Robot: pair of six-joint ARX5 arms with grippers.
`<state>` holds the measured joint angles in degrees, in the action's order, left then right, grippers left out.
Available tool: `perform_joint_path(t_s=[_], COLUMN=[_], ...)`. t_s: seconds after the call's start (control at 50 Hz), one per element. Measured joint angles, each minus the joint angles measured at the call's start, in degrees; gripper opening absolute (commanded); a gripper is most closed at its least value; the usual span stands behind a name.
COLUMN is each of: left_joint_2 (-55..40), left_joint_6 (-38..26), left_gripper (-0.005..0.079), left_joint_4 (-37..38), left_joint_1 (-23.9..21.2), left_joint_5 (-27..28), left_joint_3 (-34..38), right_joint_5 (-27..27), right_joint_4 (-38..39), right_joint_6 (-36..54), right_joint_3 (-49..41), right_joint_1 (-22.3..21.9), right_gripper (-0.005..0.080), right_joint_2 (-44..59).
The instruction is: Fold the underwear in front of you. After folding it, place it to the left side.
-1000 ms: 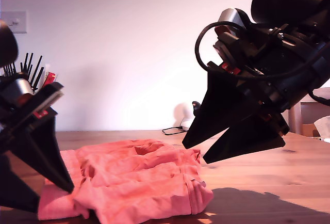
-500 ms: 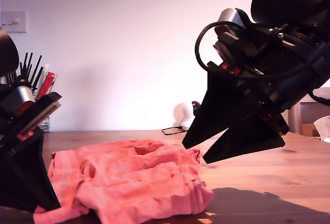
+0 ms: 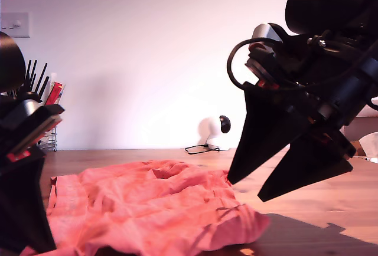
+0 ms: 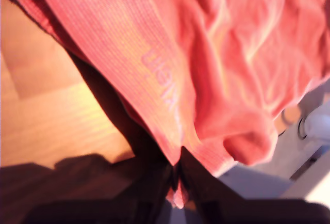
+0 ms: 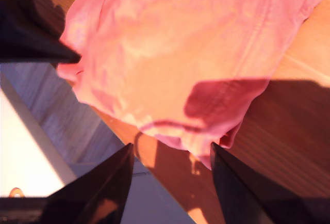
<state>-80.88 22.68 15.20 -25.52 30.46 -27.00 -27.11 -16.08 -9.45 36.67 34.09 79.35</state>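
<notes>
The coral-red underwear [image 3: 153, 209] lies wrinkled and spread on the wooden table [image 3: 331, 209]. At the exterior view's lower left, my first gripper [image 3: 35, 247] is shut on the garment's edge. The first wrist view shows the waistband [image 4: 160, 84] pinched between my first gripper's [image 4: 178, 182] closed fingers, with the underwear [image 4: 232, 53] stretching away. My second gripper [image 3: 245, 190] hangs open above the garment's side at the exterior view's right, touching nothing. In the second wrist view my second gripper [image 5: 171, 149] spans a hem corner of the underwear [image 5: 175, 53] below.
A wire holder with black utensils and a flat red item [image 3: 41, 91] stands at the back on the exterior view's left. A black cable and a small round object [image 3: 207, 145] lie by the far wall. Bare wood stretches toward the exterior view's right.
My first gripper has moved down and toward the exterior view's left, dragging the garment's edge so the cloth lies flatter and wider. My second gripper has shifted slightly toward the exterior view's right, still open.
</notes>
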Motion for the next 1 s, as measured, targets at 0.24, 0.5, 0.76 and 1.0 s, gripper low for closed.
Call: perform_joint_path(t_s=[0.24,0.5,0.76,1.0], left_joint_2=[0.1,0.2,0.2,0.2], left_joint_6=[-0.9,-2.3,-3.8,-5.2], left_gripper=[-0.0019,-0.0019,-0.0019,-0.0019], left_joint_4=[0.9,2.5,3.3,4.2], left_joint_1=[0.0,0.0,0.0,0.0], left_joint_5=[0.1,0.3,0.5,0.6], left_joint_3=[0.0,-0.3,-0.4,-0.5], right_joint_5=[0.7,0.7,1.8,2.2], right_joint_4=[1.2,3.4,4.4,4.3], right_joint_6=[0.0,-0.2,-0.1,0.3], right_joint_3=[0.0,0.1,0.1,0.1], right_joint_1=[-0.3,-0.3,-0.3,-0.3], right_gripper=[0.0429,0.0428,0.0427,0.0203], right_joint_2=[3.5,8.3,8.5,8.5])
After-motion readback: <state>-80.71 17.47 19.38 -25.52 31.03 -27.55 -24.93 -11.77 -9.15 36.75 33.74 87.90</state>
